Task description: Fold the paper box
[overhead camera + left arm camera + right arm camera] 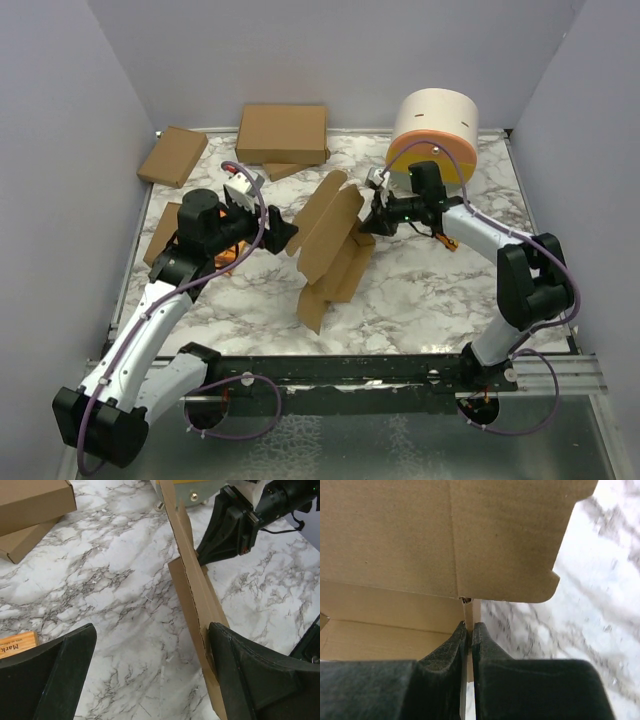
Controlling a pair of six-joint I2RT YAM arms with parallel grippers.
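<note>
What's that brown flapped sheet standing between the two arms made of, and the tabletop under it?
The brown die-cut sheet looks like thin cardboard, matt and unprinted; faint ribbing in the right wrist view suggests corrugated board, and its cut edge looks fibrous. The white, grey-veined tabletop looks like marble, but such even veining could equally be printed laminate; the pictures leave that open.
</note>
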